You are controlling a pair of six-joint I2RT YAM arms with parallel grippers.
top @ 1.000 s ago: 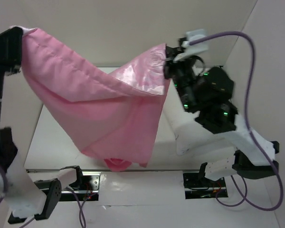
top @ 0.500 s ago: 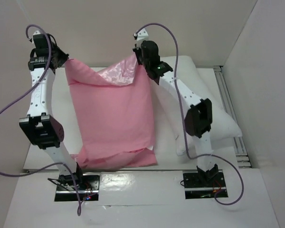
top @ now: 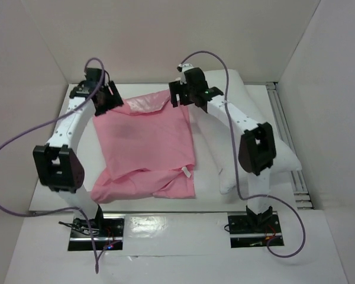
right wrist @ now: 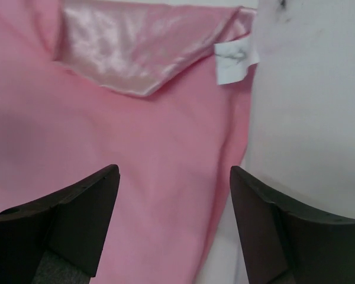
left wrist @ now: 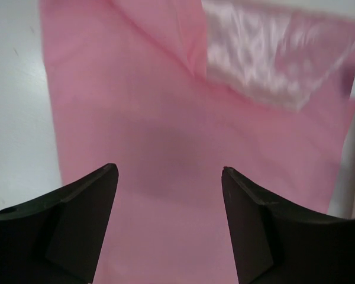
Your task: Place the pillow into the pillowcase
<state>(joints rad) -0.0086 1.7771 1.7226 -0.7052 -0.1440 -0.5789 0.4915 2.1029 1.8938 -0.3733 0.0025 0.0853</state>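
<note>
Left claw hangs spread wide, gripping nothing, over the 11 o'clock corner of the pillowcase; right claw is likewise spread and empty at the 1 o'clock corner. Flat on the counter lies the pillowcase, its far edge folded back shiny side up; the pillow lies just beside it at 3 o'clock, outside it

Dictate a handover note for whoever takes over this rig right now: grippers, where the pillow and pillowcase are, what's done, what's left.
Left gripper: open, empty, over the pillowcase near its far left corner.
Right gripper: open, empty, over its far right corner.
Pillowcase: lying flat, far edge folded back.
Pillow: beside it on the right, fully outside.
Done: nothing inserted. Left: open the pillowcase, get the pillow in.
</note>
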